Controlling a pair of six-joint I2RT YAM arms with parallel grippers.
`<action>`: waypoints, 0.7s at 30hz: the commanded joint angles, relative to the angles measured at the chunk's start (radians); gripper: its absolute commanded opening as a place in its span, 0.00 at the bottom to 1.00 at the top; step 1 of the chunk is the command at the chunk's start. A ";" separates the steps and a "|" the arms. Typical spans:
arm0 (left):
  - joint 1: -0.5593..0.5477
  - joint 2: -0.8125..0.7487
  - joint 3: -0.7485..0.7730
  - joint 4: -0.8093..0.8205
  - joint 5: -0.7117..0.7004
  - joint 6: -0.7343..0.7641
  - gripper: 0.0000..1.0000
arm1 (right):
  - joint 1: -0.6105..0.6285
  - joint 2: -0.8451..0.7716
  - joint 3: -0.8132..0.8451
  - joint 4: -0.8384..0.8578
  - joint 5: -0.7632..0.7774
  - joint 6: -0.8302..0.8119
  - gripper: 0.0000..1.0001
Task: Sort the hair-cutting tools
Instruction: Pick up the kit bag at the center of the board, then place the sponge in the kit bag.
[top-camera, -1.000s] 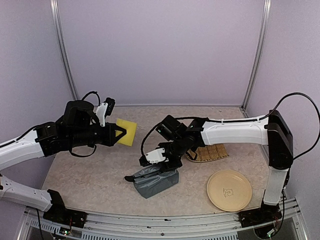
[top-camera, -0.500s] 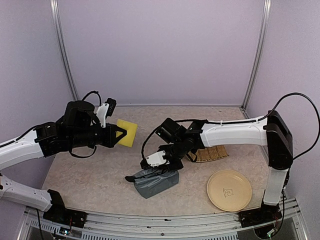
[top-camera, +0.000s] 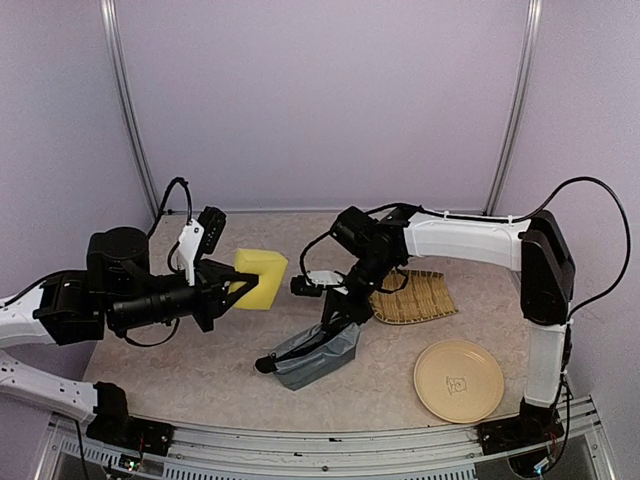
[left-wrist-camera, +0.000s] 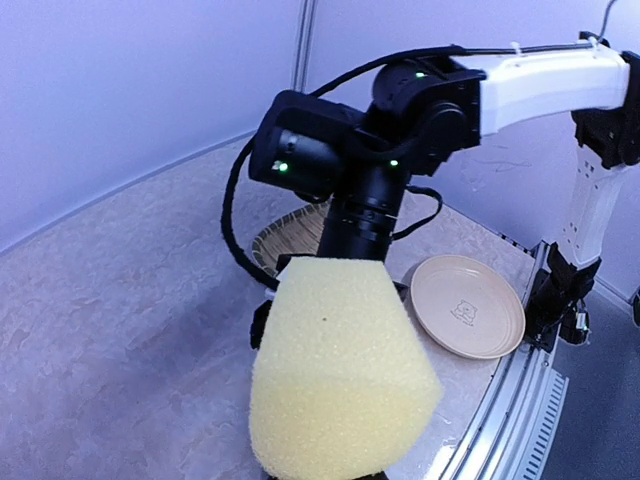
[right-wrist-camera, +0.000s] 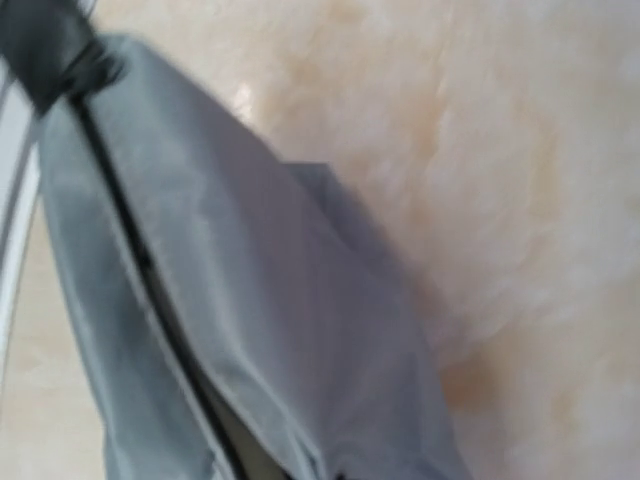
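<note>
None of the hair-cutting tools (scissors, comb, clipper, guard) shows in any view. My left gripper (top-camera: 237, 287) is shut on the yellow sponge (top-camera: 258, 279) and holds it in the air left of centre. The sponge (left-wrist-camera: 340, 370) covers the lower middle of the left wrist view and hides the fingers. My right gripper (top-camera: 338, 312) is at the upper right end of the grey-blue zip pouch (top-camera: 312, 352) and appears shut on it, with that end raised. The pouch (right-wrist-camera: 250, 300) fills the blurred right wrist view. Its dark zip (right-wrist-camera: 120, 220) runs along it, and no fingers show there.
A woven wicker tray (top-camera: 415, 300) lies right of the right gripper and also shows in the left wrist view (left-wrist-camera: 290, 235). A beige plate (top-camera: 458, 380) sits at the front right, also in the left wrist view (left-wrist-camera: 468, 305). Metal rails edge the table front.
The left arm has risen and turned with the sponge still held. The right gripper has risen and turned, tipping the pouch's right end up.
</note>
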 joint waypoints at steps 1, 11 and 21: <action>-0.098 0.011 -0.048 0.074 -0.075 0.080 0.00 | -0.029 0.025 0.005 -0.077 -0.200 0.072 0.01; -0.185 0.307 0.062 0.084 -0.050 0.267 0.00 | -0.108 0.061 0.047 -0.133 -0.393 0.102 0.00; -0.146 0.577 0.191 0.100 -0.048 0.297 0.00 | -0.123 0.065 0.013 -0.107 -0.448 0.110 0.00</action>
